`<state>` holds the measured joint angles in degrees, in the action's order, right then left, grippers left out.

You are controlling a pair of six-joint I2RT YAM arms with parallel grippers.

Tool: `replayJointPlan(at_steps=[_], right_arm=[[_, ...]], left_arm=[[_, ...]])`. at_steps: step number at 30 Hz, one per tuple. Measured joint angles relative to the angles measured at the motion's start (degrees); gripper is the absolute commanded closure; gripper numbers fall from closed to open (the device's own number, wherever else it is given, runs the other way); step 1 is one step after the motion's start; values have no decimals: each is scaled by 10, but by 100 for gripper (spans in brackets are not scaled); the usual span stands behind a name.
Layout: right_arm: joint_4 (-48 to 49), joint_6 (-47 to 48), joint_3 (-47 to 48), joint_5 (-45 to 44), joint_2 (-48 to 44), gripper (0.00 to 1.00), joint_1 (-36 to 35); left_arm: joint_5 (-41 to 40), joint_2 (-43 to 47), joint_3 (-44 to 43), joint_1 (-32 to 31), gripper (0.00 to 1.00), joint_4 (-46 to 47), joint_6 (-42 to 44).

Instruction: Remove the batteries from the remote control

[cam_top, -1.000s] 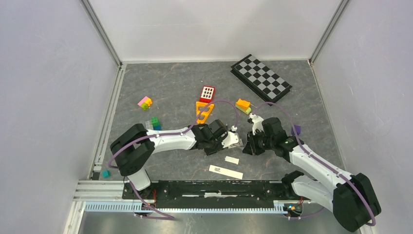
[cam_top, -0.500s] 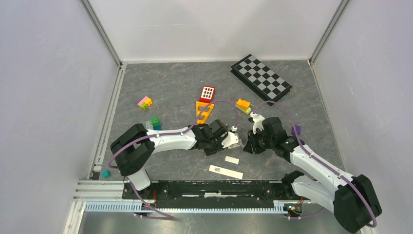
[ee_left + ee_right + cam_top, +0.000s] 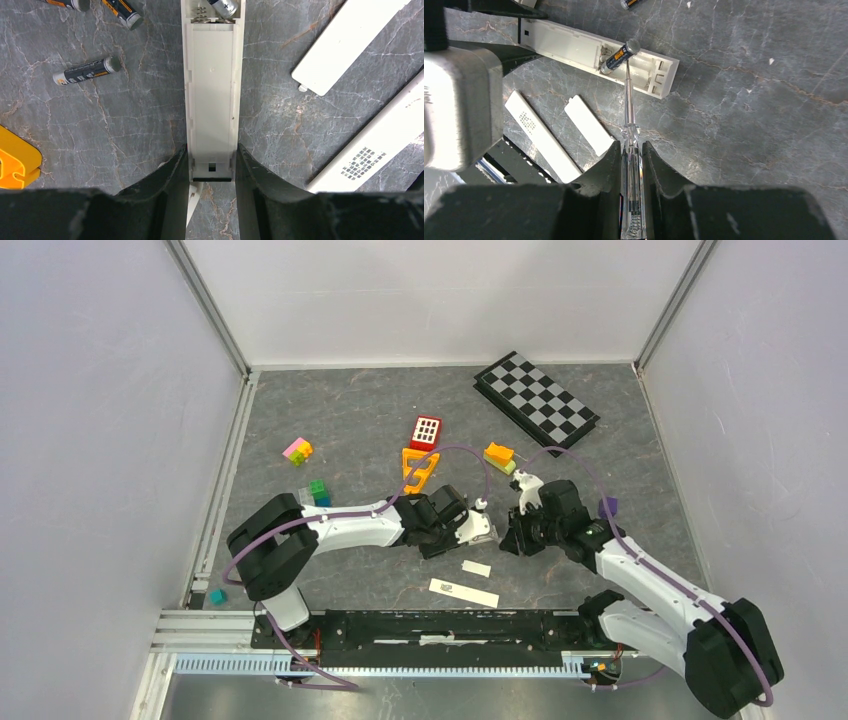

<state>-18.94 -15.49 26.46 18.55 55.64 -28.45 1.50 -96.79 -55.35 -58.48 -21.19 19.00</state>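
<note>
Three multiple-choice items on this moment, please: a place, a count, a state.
1. The tip of the screwdriver in the right gripper is: A touching nothing; B at the battery in the remote; C under the remote.
2. Loose batteries in the left wrist view: A none; B one; C three.
3. The left gripper is: A open, holding nothing; B shut on the remote; C holding the screwdriver.
Key: B, the tip meets the tilted battery; C, three lie beside the remote; B, it clamps the remote's end.
</note>
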Motion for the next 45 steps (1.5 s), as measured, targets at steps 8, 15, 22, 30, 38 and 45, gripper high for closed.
replayJointPlan(at_steps=[8,15,22,30,38,45], right_arm=[[5,4,0,22,35,99,-11],[1,3,7,18,19,100,-15],[2,2,15,4,3,99,-15],[0,-8,15,-55,-25,96,-15],[0,-20,15,-148,-80,94,-15],[0,-34,15,-202,-92,94,-14]], left_arm=[[0,0,0,0,98,0,0],[0,0,-1,0,98,-1,0],[0,0,-1,0,98,-2,0],[-1,0,-1,-1,59,-2,0],[-6,5,-1,-1,31,-2,-1],[-6,44,-1,-1,22,3,-10]])
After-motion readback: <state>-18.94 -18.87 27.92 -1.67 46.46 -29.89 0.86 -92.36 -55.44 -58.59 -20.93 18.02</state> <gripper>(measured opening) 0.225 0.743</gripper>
